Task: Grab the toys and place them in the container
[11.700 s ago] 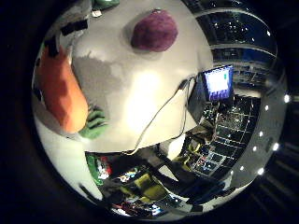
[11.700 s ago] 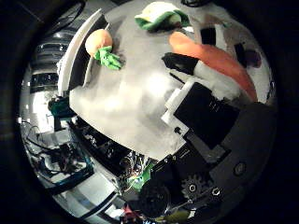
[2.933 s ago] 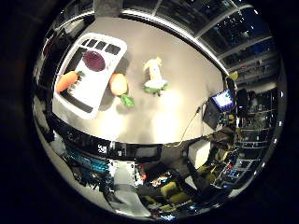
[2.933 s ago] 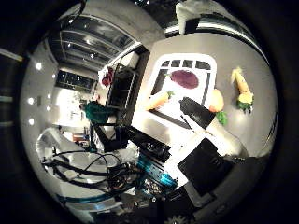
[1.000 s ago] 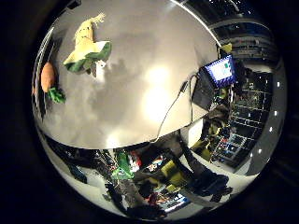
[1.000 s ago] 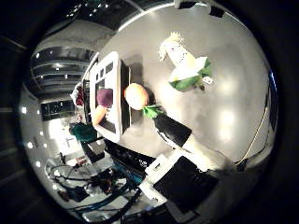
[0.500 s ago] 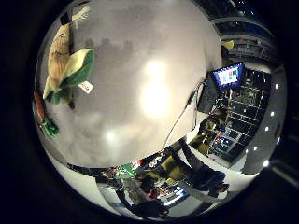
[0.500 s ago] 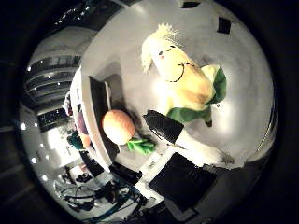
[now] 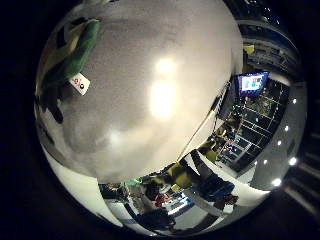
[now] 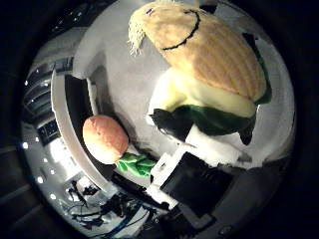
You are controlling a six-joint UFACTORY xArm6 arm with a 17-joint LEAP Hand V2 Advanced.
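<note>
Thumb-side view: smiling yellow corn toy [image 10: 214, 55]

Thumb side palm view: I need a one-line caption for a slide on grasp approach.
Hand close over a smiling corn plush on the table, an orange toy beside it.

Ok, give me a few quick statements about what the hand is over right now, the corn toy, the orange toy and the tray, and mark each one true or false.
1. The corn toy fills much of the thumb side view, so it is close to the palm. True.
2. The corn toy has a stitched smile. True.
3. The orange toy lies inside the container. False: it rests on the table, right beside the container's rim.
4. The orange toy has purple leaves. False: its leaves are green.
5. A white tag hangs from the corn toy's green husk. True.
</note>
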